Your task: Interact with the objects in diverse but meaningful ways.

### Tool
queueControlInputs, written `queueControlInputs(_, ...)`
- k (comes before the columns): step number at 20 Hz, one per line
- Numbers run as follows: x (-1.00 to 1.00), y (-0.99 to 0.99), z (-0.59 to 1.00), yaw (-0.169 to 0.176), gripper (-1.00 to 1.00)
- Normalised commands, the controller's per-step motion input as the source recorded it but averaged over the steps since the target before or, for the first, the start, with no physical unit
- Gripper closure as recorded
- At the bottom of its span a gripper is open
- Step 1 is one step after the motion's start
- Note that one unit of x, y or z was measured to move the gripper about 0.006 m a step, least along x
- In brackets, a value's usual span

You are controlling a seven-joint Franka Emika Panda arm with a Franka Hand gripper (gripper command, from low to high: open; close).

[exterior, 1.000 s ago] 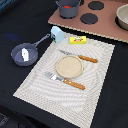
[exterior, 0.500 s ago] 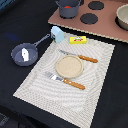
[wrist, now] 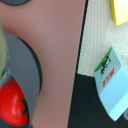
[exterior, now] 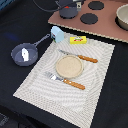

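A red tomato (wrist: 13,104) lies inside a grey pot (exterior: 68,10) on the toy stove. The pale blue milk carton (exterior: 57,34) (wrist: 113,85) stands at the placemat's far corner, just off the stove's edge. A flat yellow packet (exterior: 77,40) (wrist: 120,10) lies beside it on the mat. The dark grey long-handled frying pan (exterior: 24,53) rests on the black cloth toward the exterior view's left, with a small white piece (exterior: 23,51) in it. A gripper finger shows at the wrist view's left edge; the wrist camera looks down on the stove edge between pot and carton.
A round beige plate (exterior: 69,66) sits mid-mat between a wooden-handled knife (exterior: 80,57) and fork (exterior: 65,80). The pink stove top (exterior: 100,25) carries dark burners and a beige bowl (exterior: 123,16) at the far right. A cable (exterior: 45,7) crosses the cloth.
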Motion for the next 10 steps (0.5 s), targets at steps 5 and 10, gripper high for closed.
queueControlInputs(5, -0.26, -0.56, -0.2, 0.097, -1.0)
queueControlInputs(10, -0.39, -0.39, -0.26, 0.117, -1.0)
